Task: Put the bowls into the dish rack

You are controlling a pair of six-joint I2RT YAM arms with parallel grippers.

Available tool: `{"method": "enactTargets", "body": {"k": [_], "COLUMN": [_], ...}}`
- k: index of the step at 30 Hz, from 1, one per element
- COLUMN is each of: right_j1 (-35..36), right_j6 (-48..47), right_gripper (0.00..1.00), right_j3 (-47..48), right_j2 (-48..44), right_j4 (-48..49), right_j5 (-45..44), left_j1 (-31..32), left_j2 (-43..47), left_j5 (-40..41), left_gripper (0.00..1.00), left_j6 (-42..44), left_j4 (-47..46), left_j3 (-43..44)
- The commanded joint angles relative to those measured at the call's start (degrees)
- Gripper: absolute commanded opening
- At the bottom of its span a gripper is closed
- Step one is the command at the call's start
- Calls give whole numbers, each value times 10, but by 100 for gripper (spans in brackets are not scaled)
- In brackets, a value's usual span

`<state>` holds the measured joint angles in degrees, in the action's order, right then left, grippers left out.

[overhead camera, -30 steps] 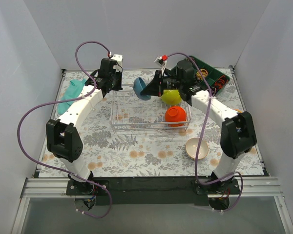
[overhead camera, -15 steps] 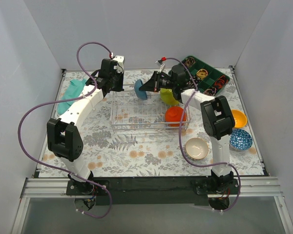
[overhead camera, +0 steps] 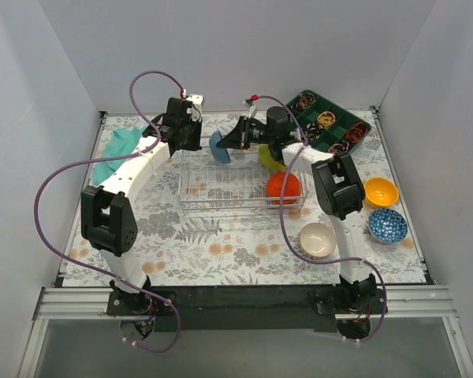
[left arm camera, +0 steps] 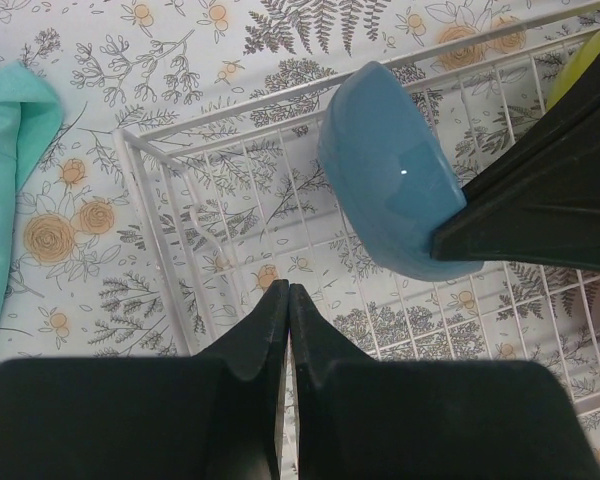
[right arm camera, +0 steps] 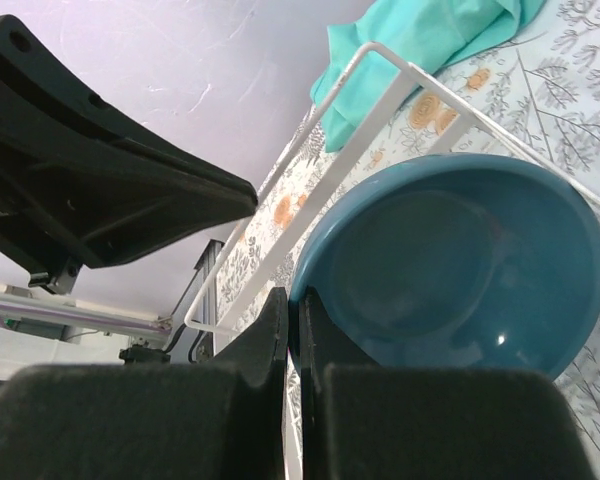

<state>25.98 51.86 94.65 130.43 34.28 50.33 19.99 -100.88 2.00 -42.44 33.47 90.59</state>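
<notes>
On the floral tabletop (overhead camera: 221, 244) stands a silver wire-grid dish rack (overhead camera: 221, 189). The right hand (right arm camera: 292, 310) clamps a round blue bowl (right arm camera: 460, 260) by its rim, on edge over the rack's 11 o'clock side, likely for slotting upright. The left hand (left arm camera: 288, 300) hovers closed, empty.

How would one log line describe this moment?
right fingers: pinching blue bowl rim | bowl: tilted, over dish rack | left fingers: shut, empty | in rack: red bowl, yellow-green bowl

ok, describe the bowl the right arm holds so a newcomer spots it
Find the silver wire dish rack mid-table. Over its far edge the right gripper pinches the rim of a plain teal-blue bowl, tilted on edge. Its neighbours are a yellow-green bowl and an orange-red bowl.
</notes>
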Motion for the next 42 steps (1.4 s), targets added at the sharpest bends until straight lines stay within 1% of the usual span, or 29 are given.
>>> {"method": "enactTargets", "body": {"k": [1, 16, 22, 27, 38, 42], "right_j1": [9, 27, 18, 2, -19, -27], "right_j6": [-4, -3, 1, -19, -71, -95], "right_gripper": [1, 1, 1, 1, 1, 6], "right_j3": [48, 112, 74, 32, 3, -15], "right_j2": [9, 74, 64, 50, 32, 7], "right_j4": [44, 23, 16, -1, -56, -84], "right_j5": [-19, -49, -63, -77, -103, -117], "left_j1": [0, 0, -1, 0, 0, 0], "left_j2": [0, 10, 5, -2, -13, -16], "left_j5": [-7, 1, 0, -2, -13, -15], "left_gripper": [0, 0, 0, 0, 0, 0], "left_j6": [3, 10, 10, 10, 6, 5], "left_j4": [9, 15, 15, 14, 10, 9], "left_j3": [13, -5, 3, 8, 14, 16]}}
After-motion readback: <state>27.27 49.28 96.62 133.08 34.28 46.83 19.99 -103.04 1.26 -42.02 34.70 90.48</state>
